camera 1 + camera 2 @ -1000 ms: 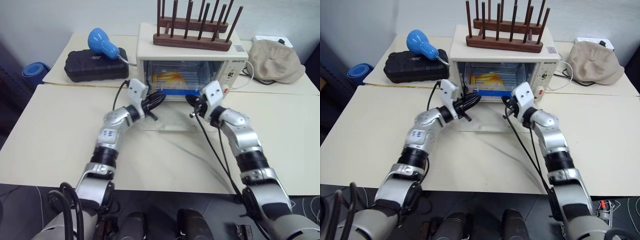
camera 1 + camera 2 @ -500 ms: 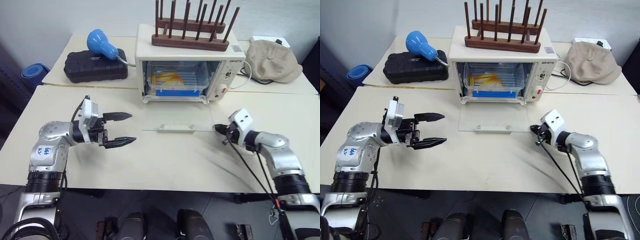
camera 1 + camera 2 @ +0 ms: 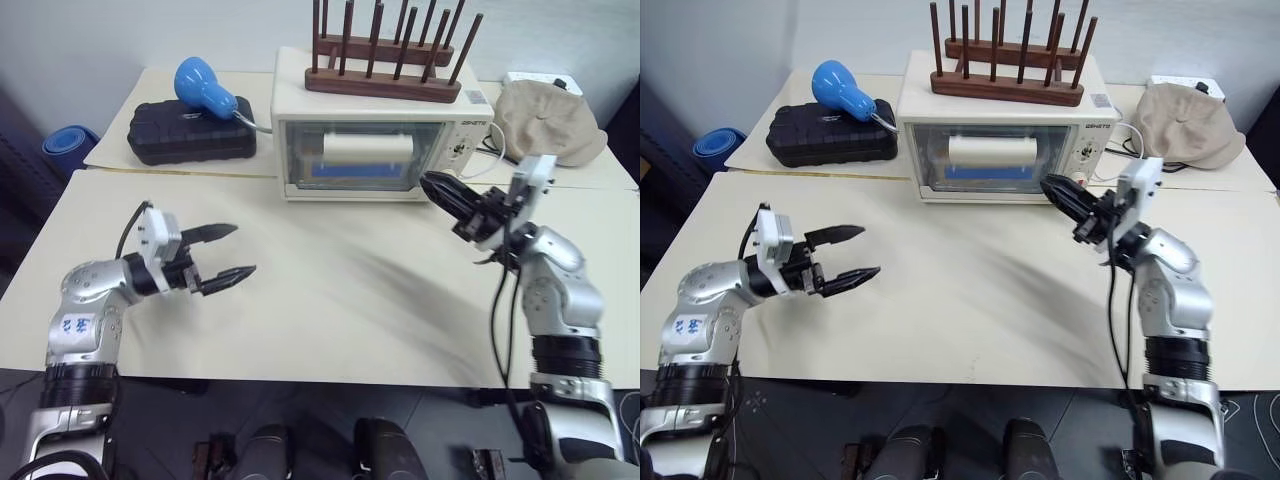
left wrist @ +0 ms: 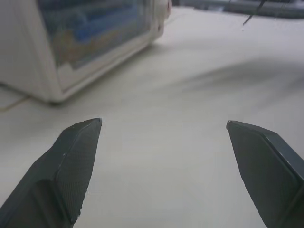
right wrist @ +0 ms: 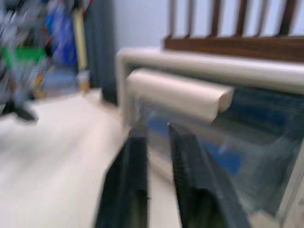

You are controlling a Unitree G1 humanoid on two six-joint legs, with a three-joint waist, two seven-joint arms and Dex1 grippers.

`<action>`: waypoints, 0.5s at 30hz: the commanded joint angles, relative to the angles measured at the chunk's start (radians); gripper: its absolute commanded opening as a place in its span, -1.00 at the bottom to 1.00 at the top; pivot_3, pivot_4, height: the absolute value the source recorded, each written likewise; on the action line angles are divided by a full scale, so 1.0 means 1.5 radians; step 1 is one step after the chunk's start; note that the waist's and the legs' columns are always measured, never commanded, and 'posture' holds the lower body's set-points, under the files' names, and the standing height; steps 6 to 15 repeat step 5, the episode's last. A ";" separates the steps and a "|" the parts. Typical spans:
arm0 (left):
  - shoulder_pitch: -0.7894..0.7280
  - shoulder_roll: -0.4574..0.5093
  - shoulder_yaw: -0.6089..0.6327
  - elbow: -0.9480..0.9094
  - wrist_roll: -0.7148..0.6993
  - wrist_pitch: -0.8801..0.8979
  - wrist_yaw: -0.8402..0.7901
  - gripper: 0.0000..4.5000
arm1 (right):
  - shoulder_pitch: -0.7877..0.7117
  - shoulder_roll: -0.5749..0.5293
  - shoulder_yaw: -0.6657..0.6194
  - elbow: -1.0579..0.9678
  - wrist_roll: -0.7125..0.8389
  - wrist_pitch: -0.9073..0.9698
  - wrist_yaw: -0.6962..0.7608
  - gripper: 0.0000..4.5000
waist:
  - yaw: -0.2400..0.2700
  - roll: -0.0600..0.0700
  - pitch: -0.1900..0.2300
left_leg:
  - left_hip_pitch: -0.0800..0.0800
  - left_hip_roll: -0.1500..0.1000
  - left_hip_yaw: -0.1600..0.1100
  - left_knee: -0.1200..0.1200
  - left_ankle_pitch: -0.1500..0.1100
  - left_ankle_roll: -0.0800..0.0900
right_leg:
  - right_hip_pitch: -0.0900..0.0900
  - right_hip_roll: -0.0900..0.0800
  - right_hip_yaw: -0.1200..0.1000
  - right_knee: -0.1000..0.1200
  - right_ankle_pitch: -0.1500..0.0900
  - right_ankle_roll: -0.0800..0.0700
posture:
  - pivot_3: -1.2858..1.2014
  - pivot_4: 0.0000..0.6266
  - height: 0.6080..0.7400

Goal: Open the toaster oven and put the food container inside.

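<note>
Swinging shut since a second earlier, the toaster oven (image 3: 380, 125) door stood closed, handle up; task looked essentially done. Food container (image 3: 362, 172) sat inside behind the glass. Left gripper (image 3: 226, 255) hung wide and empty, well left of the oven; right gripper (image 3: 438, 190), jaws narrow and empty, just beside its front right corner.

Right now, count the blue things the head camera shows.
3: a blue bulb-shaped object on the black case; a blue roll beyond the tables' left edge; the blue-edged food container inside the shut toaster oven. More may be hidden.
</note>
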 commanded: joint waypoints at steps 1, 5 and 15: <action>0.036 0.023 0.009 0.005 0.029 -0.067 -0.014 1.00 | 0.085 -0.050 0.022 -0.050 -0.034 -0.066 0.090 -0.13 | 0.005 0.000 0.000 | 0.000 0.000 0.001 0.000 0.000 0.000 | 0.000 0.000 0.000 0.000 0.000 0.000 | 0.03 -0.52 1.00; 0.092 0.035 0.023 0.004 0.031 -0.087 -0.015 1.00 | 0.194 -0.085 0.010 -0.059 -0.051 -0.135 0.144 0.47 | 0.007 0.000 0.000 | 0.000 0.000 0.003 0.001 0.000 0.000 | 0.000 0.000 0.001 -0.001 0.000 0.000 | 0.03 -0.52 1.00; 0.092 0.035 0.023 0.004 0.031 -0.087 -0.015 1.00 | 0.194 -0.085 0.010 -0.059 -0.051 -0.135 0.144 0.47 | 0.007 0.000 0.000 | 0.000 0.000 0.003 0.001 0.000 0.000 | 0.000 0.000 0.001 -0.001 0.000 0.000 | 0.03 -0.52 1.00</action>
